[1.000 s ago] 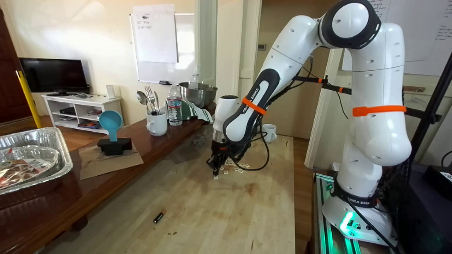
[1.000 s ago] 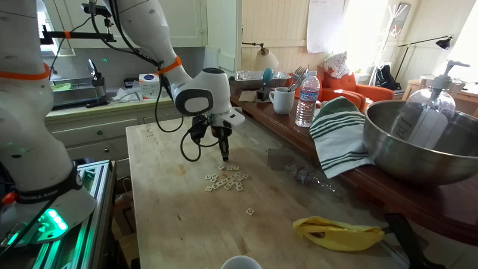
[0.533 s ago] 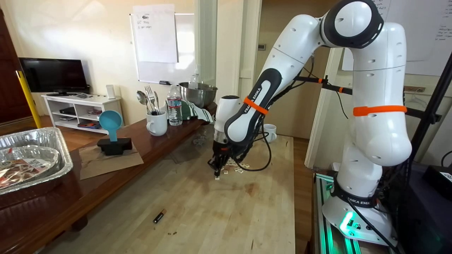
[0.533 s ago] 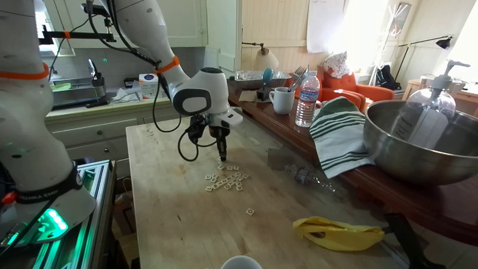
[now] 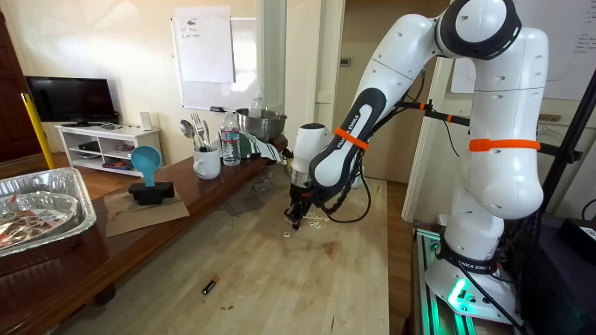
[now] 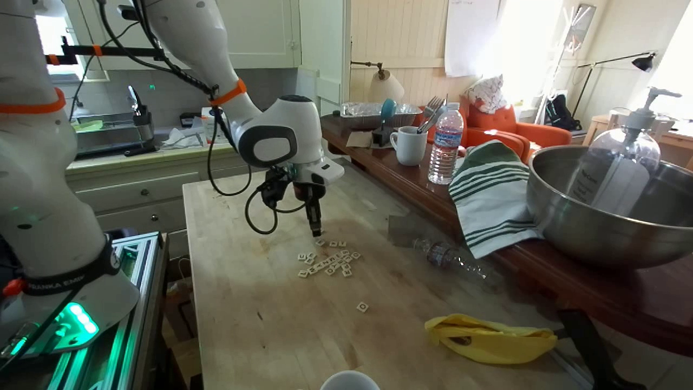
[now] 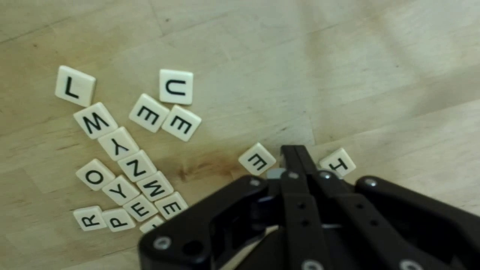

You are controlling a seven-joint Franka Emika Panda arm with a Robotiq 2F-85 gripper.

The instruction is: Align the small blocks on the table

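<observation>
Now, wrist view, left to right. Far left — an L block [image 7: 75, 85], askew on the table [image 7: 240, 41]. Close by its lower corner, a slanting row of five blocks [image 7: 118, 143], touching or nearly so. Along its lower left side, an O block [image 7: 95, 174], then a Y block [image 7: 120, 190] and an E block [image 7: 140, 207]; beneath these, an R block [image 7: 90, 218] beside a P block [image 7: 118, 219]. Farther right, above the row, two E blocks [image 7: 181, 122] side by side, a U block [image 7: 176, 86] just above. Then a single E block [image 7: 257, 159], just left of the gripper [image 7: 294, 148]. Fingers pressed together, narrow as one bar; contact with the table — cannot tell. Right of the fingers, an H block [image 7: 337, 162], partly covered.

In an exterior view, left of the blocks: a battery [image 5: 210, 284] on the table, well apart. In an exterior view, left to right again: gripper at the far side of the block group [image 6: 327, 262], white mug [image 6: 351, 379] at the bottom edge, stray block [image 6: 362, 307] well apart, clear bottle [image 6: 441, 254] on its side, yellow thing [image 6: 490, 338].
</observation>
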